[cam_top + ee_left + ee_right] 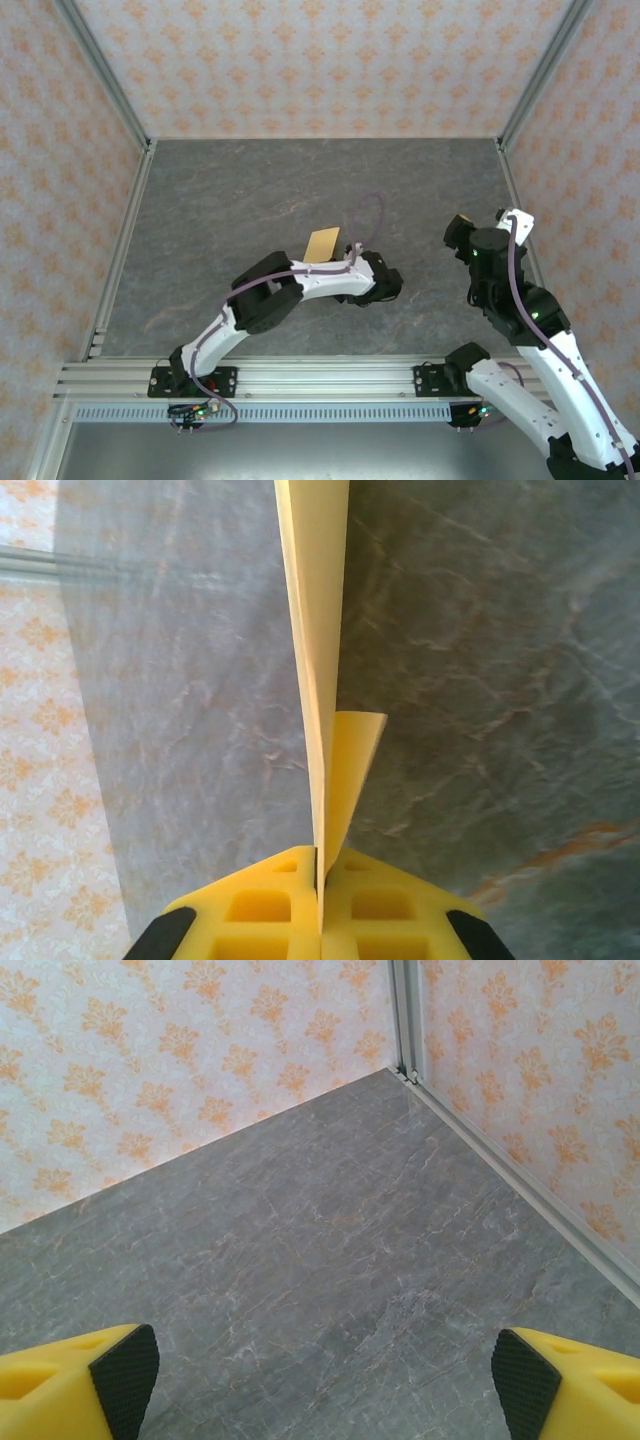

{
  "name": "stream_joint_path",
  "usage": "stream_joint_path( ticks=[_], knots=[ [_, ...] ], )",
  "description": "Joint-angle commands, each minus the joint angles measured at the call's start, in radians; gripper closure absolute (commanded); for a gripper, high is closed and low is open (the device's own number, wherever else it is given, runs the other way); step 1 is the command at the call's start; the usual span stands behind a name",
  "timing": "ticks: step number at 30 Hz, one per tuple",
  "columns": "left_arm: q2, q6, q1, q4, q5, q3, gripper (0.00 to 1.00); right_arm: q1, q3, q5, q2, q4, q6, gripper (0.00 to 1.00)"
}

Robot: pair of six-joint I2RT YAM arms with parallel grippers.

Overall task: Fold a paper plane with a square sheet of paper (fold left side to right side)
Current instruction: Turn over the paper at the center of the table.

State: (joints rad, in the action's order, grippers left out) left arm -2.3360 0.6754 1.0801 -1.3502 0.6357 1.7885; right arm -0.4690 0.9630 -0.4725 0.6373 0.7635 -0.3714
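The top external view gives the whole layout. The left arm reaches from its base across the middle of the grey marbled table. The yellow-orange sheet of paper shows as a small tilted patch just behind the forearm, near the table's centre. The forearm covers its lower part, so neither the paper's full shape nor the fingers gripping it can be made out here. A purple cable loops above the wrist. The right arm stands raised at the right side, well apart from the paper. An aluminium rail runs along the near edge, and walls patterned in orange enclose the table.

The left wrist view supplies what the top view hides. The left gripper is clamped on the paper, its yellow fingers pressed together with the sheet between them. The paper is seen edge-on, rising as a thin band out of the top of the picture, with a short creased flap leaning to the right. Its far end is cut off, and how many layers it has cannot be told. The table lies behind it.

In the right wrist view the right gripper is spread wide and holds nothing. Its black pads sit at the two lower corners over bare table. Beyond is a corner where two walls meet at a metal post.
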Motion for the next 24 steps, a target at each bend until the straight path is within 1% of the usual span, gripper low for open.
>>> stream_joint_path(
  ticks=[1,5,8,12,13,14,17,18,20,24],
  knots=[
    [-0.030,-0.032,0.008,-0.062,-0.060,0.078,0.94,0.000,-0.018,-0.030,-0.004,0.027,0.017,0.10],
    [-0.113,-0.081,0.006,-0.093,-0.138,0.199,0.91,0.000,-0.021,-0.022,-0.002,0.026,0.019,0.10],
    [-0.171,-0.111,0.005,-0.122,-0.188,0.286,0.84,-0.001,-0.021,-0.016,-0.002,0.029,0.021,0.10],
    [-0.194,-0.135,-0.004,-0.118,-0.244,0.341,0.72,-0.001,-0.023,-0.008,-0.001,0.033,0.033,0.08],
    [-0.189,-0.135,-0.007,-0.109,-0.263,0.349,0.66,0.000,-0.023,-0.006,0.002,0.034,0.038,0.08],
    [-0.180,-0.170,-0.012,-0.094,-0.288,0.352,0.61,0.000,-0.023,-0.002,0.004,0.034,0.041,0.07],
    [-0.134,-0.203,-0.026,-0.033,-0.379,0.358,0.52,0.000,-0.018,0.016,0.020,0.038,0.054,0.05],
    [-0.115,-0.212,-0.031,-0.011,-0.409,0.357,0.49,0.000,-0.016,0.025,0.029,0.039,0.055,0.05],
    [-0.059,-0.236,-0.044,0.063,-0.506,0.341,0.45,-0.002,-0.010,0.045,0.049,0.045,0.059,0.04],
    [0.077,-0.263,-0.073,0.201,-0.659,0.279,0.38,0.000,-0.010,0.086,0.078,0.036,0.066,0.04]
  ],
)
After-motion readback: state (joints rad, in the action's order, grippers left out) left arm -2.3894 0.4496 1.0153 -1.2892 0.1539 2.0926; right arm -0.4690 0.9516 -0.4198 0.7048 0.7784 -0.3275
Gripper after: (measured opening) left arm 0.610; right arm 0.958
